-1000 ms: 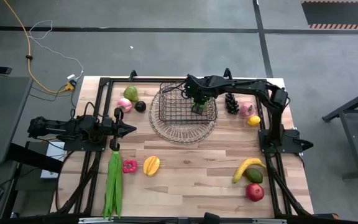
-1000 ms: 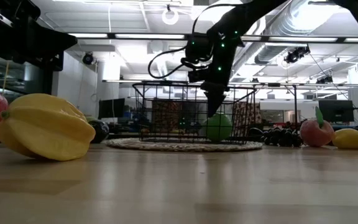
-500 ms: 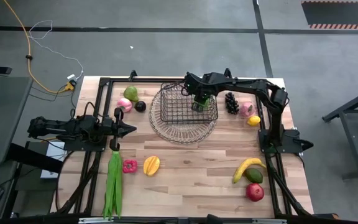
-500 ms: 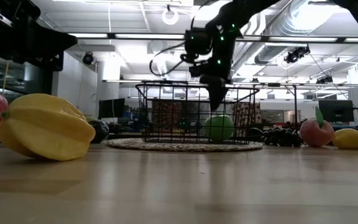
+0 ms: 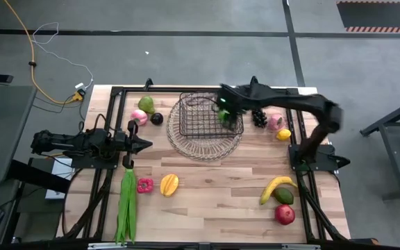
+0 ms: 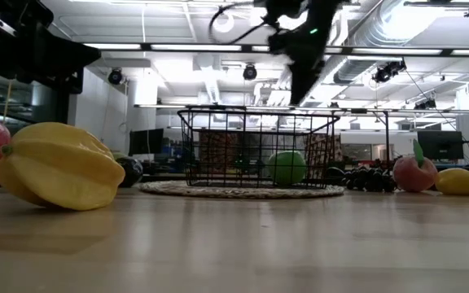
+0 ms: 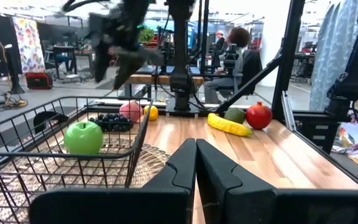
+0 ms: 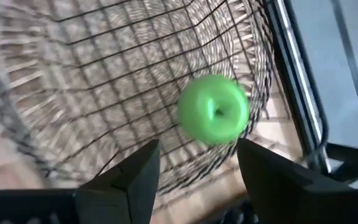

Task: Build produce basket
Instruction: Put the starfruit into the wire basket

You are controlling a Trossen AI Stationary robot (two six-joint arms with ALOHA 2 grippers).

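The wire basket [image 5: 198,119] stands on a round woven mat [image 5: 186,147] at the table's far middle. A green apple [image 8: 214,109] rests on the basket's floor by its right wall [image 5: 226,117] [image 6: 287,168]. My right gripper [image 8: 194,167] hangs open above the basket's right part [image 6: 304,77], clear of the apple. My left gripper [image 7: 196,163] waits shut at the table's left [image 5: 144,144], level, pointing toward the basket. Other produce lies about the table.
Far left of the basket: pear [image 5: 146,104], pink piece [image 5: 139,117], dark fruit [image 5: 157,119]. To its right: grapes [image 5: 258,115], peach [image 5: 275,122], lemon [image 5: 283,134]. Near side: green pods [image 5: 126,205], pink piece [image 5: 144,185], yellow fruit [image 5: 169,184], banana [image 5: 278,186], red apple [image 5: 285,214].
My right gripper has opened and let go of the green apple inside the basket, then risen up and sideways out of the basket. The apple stays on the basket's floor by the right wall.
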